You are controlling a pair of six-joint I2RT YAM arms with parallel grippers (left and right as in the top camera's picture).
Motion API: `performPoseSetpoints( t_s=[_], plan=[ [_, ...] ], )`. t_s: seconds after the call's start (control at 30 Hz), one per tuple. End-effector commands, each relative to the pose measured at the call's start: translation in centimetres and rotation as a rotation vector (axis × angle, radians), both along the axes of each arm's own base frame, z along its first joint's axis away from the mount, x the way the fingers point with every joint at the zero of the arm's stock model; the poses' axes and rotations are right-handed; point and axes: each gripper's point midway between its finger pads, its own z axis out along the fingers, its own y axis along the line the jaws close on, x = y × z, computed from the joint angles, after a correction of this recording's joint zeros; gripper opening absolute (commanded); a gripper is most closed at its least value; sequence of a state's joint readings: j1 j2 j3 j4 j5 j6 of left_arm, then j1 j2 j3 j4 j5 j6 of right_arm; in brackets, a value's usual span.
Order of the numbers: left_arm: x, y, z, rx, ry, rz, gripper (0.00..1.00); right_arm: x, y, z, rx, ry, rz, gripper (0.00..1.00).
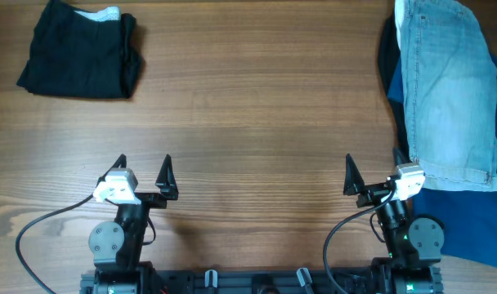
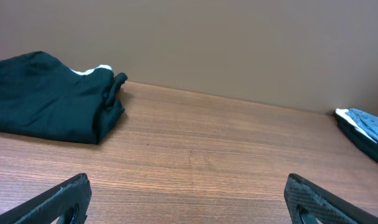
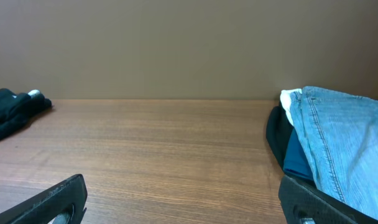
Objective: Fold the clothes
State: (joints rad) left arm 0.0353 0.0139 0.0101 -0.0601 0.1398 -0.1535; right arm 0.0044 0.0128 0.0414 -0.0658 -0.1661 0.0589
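The faded light-blue denim pants point(image 1: 446, 90) lie at the far right of the table, on top of a dark navy cloth. They also show at the right of the right wrist view point(image 3: 344, 143) and as a sliver at the right edge of the left wrist view point(image 2: 370, 126). My left gripper point(image 1: 144, 167) is open and empty near the front left of the table point(image 2: 189, 202). My right gripper point(image 1: 373, 167) is open and empty, its right finger beside the pants' lower left edge point(image 3: 183, 199).
A black folded garment with a white inner label point(image 1: 81, 47) lies at the back left, also seen in the left wrist view point(image 2: 52, 102). A large dark navy-blue cloth point(image 1: 469, 224) lies under the pants at the right. The wooden table point(image 1: 257, 114) spans the view.
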Motion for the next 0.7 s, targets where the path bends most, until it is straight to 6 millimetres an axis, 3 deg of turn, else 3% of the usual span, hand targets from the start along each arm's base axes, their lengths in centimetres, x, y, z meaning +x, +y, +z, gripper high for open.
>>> performPoseSetpoints(
  t_s=[0.0, 0.67],
  plan=[
    [0.00, 0.21, -0.22, 0.016, 0.002, 0.009, 1.00, 0.03, -0.11, -0.02, -0.006, -0.003, -0.009, 1.00],
    [0.00, 0.22, -0.21, 0.016, 0.002, 0.009, 1.00, 0.00, 0.09, 0.00, -0.003, -0.004, 0.003, 1.00]
  ],
)
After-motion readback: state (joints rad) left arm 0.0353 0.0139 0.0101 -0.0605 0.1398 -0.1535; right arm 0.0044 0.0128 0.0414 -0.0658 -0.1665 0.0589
